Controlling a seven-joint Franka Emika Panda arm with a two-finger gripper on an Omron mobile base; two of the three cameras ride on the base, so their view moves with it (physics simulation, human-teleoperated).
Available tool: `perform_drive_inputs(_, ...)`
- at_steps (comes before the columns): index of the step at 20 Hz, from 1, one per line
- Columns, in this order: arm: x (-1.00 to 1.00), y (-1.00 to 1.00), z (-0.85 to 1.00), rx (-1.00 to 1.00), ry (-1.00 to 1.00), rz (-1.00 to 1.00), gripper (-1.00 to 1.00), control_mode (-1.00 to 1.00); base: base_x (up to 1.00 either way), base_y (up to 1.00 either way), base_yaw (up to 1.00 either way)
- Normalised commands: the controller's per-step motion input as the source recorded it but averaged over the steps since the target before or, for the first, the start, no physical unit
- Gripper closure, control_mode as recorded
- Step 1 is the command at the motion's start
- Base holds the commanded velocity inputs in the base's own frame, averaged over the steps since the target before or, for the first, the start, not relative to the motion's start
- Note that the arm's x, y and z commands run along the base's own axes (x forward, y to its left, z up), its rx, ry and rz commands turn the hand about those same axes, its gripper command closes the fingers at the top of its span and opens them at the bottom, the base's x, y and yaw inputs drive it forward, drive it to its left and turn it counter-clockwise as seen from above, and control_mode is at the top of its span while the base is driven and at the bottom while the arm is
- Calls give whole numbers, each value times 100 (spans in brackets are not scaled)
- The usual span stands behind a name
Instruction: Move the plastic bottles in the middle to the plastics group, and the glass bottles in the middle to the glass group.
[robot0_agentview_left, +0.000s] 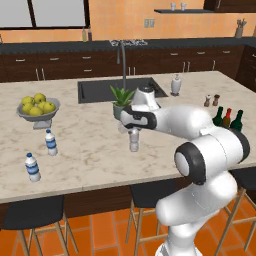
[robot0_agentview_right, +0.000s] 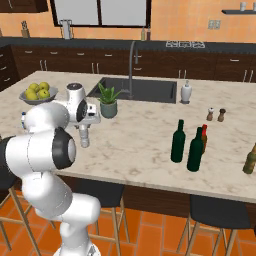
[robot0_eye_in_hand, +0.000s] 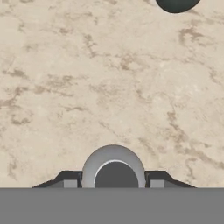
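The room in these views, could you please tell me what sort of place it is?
A rendered home kitchen, it seems: a marble-topped island counter with a built-in sink and tall faucet, dark cabinets along the back wall, and bar stools tucked under the island.

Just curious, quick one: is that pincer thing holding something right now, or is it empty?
Pincer: closed on the small greyish plastic bottle, gripping it from above near its top.

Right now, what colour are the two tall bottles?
Dark green, clearest in the right base view.
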Motion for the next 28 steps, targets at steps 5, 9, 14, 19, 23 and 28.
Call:
perform_drive_inputs(5,-40,81,13,2,0,12,100,-100,0,0,0)
perform_drive_inputs(9,-33,87,11,3,0,8,100,-100,0,0,0)
perform_drive_inputs(14,-16,97,1,2,0,3,100,-100,0,0,0)
perform_drive_inputs(19,-2,97,0,0,0,0,100,-100,0,0,0)
perform_drive_inputs(23,7,90,0,0,-2,0,100,-100,0,0,0)
perform_drive_inputs(28,0,70,-3,0,-2,0,100,-100,0,0,0)
